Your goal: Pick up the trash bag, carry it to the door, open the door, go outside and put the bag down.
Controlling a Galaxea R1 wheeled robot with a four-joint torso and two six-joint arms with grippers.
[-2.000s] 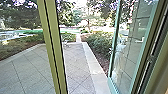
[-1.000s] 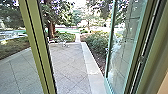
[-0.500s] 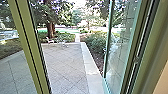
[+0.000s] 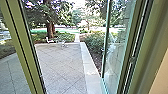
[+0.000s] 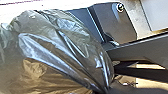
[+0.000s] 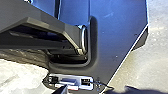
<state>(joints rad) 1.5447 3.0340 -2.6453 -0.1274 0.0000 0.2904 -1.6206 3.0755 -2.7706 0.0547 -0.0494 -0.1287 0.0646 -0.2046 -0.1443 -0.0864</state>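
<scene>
the translucent trash bag (image 5: 62, 52) bulges near the robot's dark base (image 5: 117, 25), seen from the left wrist; whether either gripper is spread or pinching, i cannot tell. ahead, a glass door (image 4: 115, 50) stands open onto square-jointed paving (image 4: 60, 65) edged by shrubs (image 4: 92, 41).

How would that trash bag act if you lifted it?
The trash bag would probably sag and shift rather than hold its shape, since its thin film is creased and bunched. Its glossy surface suggests it may be a bit slippery. Being so thin, the film might tear if snagged.
</scene>
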